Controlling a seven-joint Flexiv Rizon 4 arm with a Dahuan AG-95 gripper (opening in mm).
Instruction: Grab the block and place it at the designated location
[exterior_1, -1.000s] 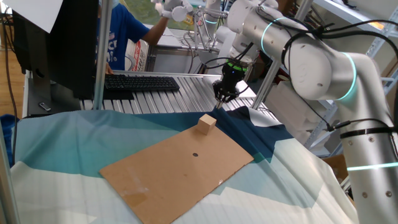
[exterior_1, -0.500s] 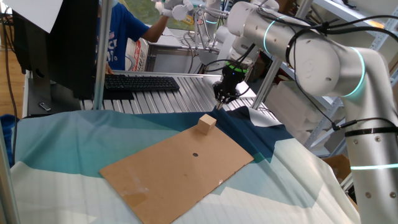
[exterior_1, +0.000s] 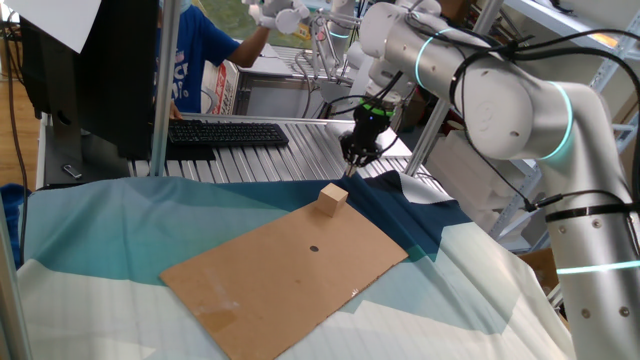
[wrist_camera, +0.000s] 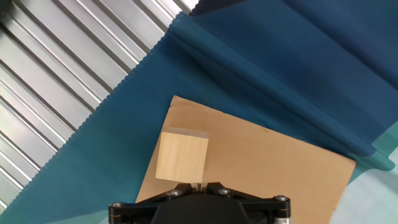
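Reads like the approach step to me, nothing grabbed yet. The big silver arm (exterior_1: 500, 80) hangs its fingers (exterior_1: 356, 156) over the back of the worktop (exterior_1: 290, 160), right about where the ribbed metal meets the blue cloth (exterior_1: 100, 230). The cardboard sheet (exterior_1: 290, 275) lies on the cloth below the fingers and spreads away from them toward the camera. The block (exterior_1: 333, 198) sits on the corner of that sheet nearest the fingers, below them and a bit forward. In the hand view it's just ahead of the tips, slightly off to one side, with clear air between.

Next move, I'd guess: shift over so the block is centred under the fingers, make sure they're spread wider than it, then come straight down and close. Drop-off is probably the small dark dot (exterior_1: 314, 249) further out on the cardboard, beyond the block.

The fingers themselves are touching nothing and holding nothing. The tips look pulled in close together, but they're mostly hidden behind the hand body, so I honestly can't tell how open they are
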